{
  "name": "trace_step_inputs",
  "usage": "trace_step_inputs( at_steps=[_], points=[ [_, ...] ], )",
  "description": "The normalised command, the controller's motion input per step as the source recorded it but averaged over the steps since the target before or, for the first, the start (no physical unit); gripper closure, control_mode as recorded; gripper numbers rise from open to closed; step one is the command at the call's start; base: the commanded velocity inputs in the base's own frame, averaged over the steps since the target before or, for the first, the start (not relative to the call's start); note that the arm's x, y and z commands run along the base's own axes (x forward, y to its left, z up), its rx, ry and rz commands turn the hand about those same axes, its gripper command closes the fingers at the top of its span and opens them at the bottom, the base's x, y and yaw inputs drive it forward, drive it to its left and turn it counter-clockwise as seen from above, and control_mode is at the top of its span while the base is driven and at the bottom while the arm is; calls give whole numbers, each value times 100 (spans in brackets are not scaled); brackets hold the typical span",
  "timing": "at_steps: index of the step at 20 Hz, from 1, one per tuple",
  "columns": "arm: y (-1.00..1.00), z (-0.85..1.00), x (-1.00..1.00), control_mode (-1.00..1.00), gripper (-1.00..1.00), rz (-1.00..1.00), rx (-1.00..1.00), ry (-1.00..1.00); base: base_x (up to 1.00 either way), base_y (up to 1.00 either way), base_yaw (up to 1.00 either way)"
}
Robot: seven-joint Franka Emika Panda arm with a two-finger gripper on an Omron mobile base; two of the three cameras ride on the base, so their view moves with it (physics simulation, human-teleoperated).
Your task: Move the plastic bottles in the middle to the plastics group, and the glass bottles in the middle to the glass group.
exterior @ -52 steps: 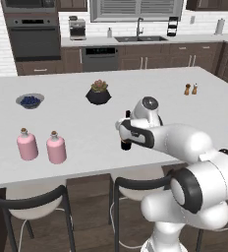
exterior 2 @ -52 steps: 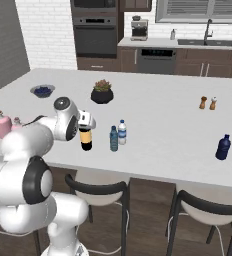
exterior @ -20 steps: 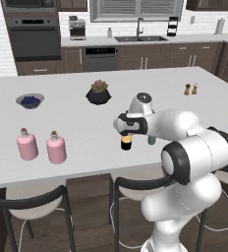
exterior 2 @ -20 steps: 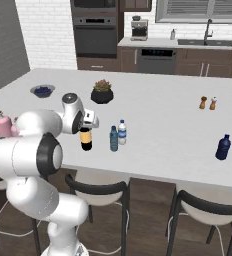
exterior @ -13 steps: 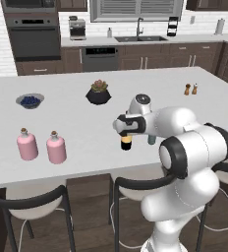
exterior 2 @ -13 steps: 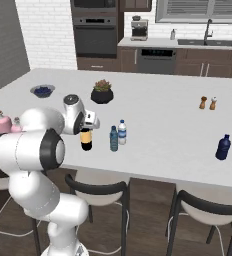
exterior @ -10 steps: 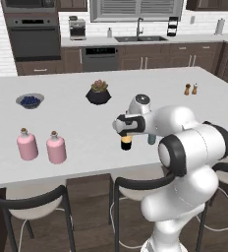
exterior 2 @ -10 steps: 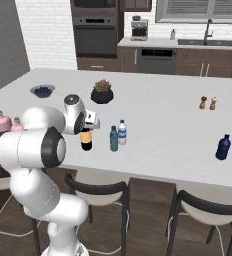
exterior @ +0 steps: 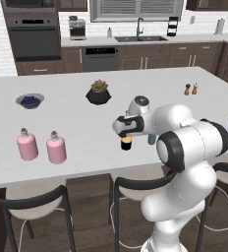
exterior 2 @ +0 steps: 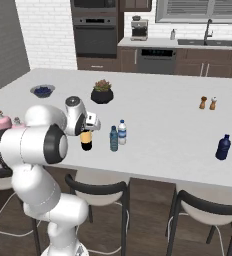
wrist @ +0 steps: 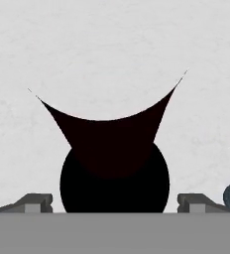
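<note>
Tool [exterior: 126, 134] lower over wine bottle [exterior: 126, 143]

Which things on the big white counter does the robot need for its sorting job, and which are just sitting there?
For the job: dark wine bottle with yellow-tan label, small clear water bottle with white cap, two squat pink flasks, dark blue opaque bottle.

Just there: potted succulent, blueberry bowl, two small shakers.

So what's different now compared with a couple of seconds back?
The gripper has swung in from in front of the wine bottle and come down over its neck; the fingers stand either side of the bottle, not visibly touching it. The wine bottle itself stands where it did, as do the water bottles, the pink flasks and the dark blue bottle.
</note>
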Motion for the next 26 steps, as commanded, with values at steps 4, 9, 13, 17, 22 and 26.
trace_step_inputs(
  at_steps=[4, 9, 13, 17, 22, 26],
  points=[
    [0, -3, 9, -100, -100, 0, 0, 0, 0, 0, 0],
    [0, 0, 0, -100, -100, 0, 0, 0, 0, 0, 0],
    [0, 0, 0, -100, 100, 0, 0, 0, 0, 0, 0],
    [0, 0, 0, -100, 100, 0, 0, 0, 0, 0, 0],
    [0, 1, -1, -100, 100, 0, 0, 0, 0, 0, 0],
    [17, 43, -41, -100, 100, 8, 1, -9, 0, 0, 0]
  ],
)
